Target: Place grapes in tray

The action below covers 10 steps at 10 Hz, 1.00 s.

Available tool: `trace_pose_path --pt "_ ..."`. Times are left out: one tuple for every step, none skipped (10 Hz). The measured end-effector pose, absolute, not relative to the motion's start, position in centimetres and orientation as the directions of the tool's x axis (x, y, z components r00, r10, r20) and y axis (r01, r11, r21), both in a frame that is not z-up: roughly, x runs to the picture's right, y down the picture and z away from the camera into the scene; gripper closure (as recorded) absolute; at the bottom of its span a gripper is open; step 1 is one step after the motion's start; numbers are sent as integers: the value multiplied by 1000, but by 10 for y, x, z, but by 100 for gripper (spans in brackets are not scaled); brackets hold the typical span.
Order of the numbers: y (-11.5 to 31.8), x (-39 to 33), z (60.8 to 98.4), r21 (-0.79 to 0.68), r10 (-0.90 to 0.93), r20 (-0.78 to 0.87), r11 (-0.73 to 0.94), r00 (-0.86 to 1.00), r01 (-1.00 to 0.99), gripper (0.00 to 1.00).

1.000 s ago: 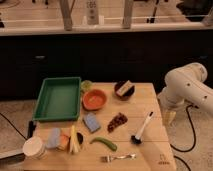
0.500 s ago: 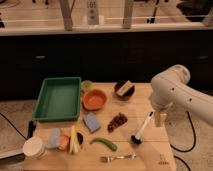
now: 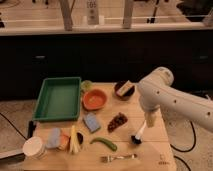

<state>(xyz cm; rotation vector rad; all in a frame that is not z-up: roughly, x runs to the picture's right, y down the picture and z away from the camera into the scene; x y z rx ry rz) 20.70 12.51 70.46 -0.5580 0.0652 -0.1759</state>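
The grapes [image 3: 118,121], a dark reddish-purple bunch, lie on the wooden table near its middle, to the right of the blue sponge [image 3: 91,122]. The green tray [image 3: 58,99] stands at the table's back left and holds nothing that I can see. My white arm reaches in from the right and bends down over the table's right side. My gripper [image 3: 149,119] hangs at its lower end, a short way right of the grapes and apart from them, over a brush's handle.
An orange bowl [image 3: 94,99] stands between the tray and the grapes. A dark bowl [image 3: 124,90] is at the back. A black-headed brush [image 3: 136,137], a green pepper [image 3: 104,143], a fork [image 3: 119,158], a banana [image 3: 74,139] and a white cup [image 3: 34,147] lie along the front.
My arm has swung in from the right edge over the table, and the gripper has come down closer to the grapes. The objects on the table have not moved.
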Motion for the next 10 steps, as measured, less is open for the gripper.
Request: trace_pose_path --pt "127 206 707 -530 -197 -7 832 980 163 20" --pt "129 201 711 -530 -212 1 828 977 180 20" --pt "130 192 715 -529 -225 9 826 974 195 20" --pt "131 176 720 -525 -246 23 822 969 221 20" --pt "132 169 723 -524 -263 30 817 964 239 20" --pt "134 162 727 -520 -277 41 814 960 257 20" --pt "136 161 731 -519 -287 49 811 957 270 20" --pt "139 157 736 -515 -295 58 809 954 282 20" --pt "141 150 740 -514 -304 70 806 950 295 20" --pt "142 139 744 -508 -315 85 802 945 313 20"
